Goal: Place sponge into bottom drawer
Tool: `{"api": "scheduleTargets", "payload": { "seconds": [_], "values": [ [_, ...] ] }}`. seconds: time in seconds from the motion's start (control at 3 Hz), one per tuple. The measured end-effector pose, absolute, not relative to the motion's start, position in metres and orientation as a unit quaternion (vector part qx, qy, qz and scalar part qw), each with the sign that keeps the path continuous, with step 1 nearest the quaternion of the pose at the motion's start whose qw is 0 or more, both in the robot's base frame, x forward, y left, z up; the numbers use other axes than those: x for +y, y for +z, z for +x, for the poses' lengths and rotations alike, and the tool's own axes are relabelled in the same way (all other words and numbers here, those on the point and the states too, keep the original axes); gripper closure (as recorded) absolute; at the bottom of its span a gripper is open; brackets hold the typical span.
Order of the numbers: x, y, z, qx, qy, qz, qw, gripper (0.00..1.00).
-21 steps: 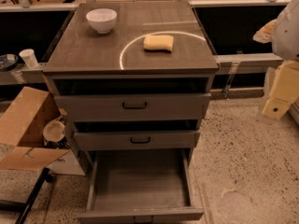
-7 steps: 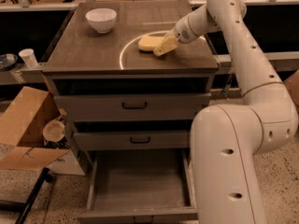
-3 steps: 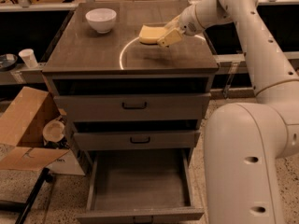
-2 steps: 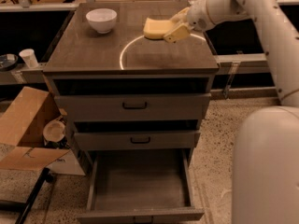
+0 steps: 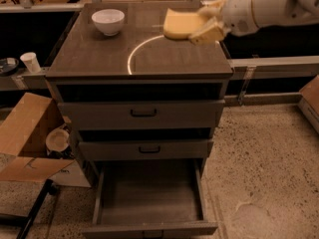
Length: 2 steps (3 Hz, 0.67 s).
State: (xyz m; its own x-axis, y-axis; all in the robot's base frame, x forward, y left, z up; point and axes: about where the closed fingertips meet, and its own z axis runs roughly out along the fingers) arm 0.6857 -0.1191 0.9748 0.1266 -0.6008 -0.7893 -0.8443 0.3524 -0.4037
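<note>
The pale yellow sponge (image 5: pixel 180 24) is held in the air above the right rear part of the cabinet top (image 5: pixel 99 54). My gripper (image 5: pixel 205 23) comes in from the right on a white arm and is shut on the sponge's right end. The bottom drawer (image 5: pixel 148 193) is pulled out at the foot of the cabinet, showing its flat grey floor with nothing lying on it. It lies well below and in front of the sponge.
A white bowl (image 5: pixel 108 21) stands at the back left of the cabinet top. Two shallower drawers (image 5: pixel 143 113) above the bottom one are partly open. An open cardboard box (image 5: pixel 25 133) and a paper cup (image 5: pixel 31 61) are on the left. Speckled floor lies to the right.
The gripper reached in, closed on the sponge lying on the cabinet top, and has lifted it up and slightly right. The arm has drawn back toward the right.
</note>
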Motion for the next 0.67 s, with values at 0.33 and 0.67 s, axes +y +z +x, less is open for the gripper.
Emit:
{"api": "scheduleTargets", "payload": {
  "seconds": [0.33, 0.67],
  "values": [
    [-0.1095, 0.9391, 0.6723, 0.659, 0.140, -0.565, 0.476, 1.00],
    [-0.1065, 0.9381, 0.6717, 0.658, 0.140, -0.568, 0.474, 1.00]
  ]
}}
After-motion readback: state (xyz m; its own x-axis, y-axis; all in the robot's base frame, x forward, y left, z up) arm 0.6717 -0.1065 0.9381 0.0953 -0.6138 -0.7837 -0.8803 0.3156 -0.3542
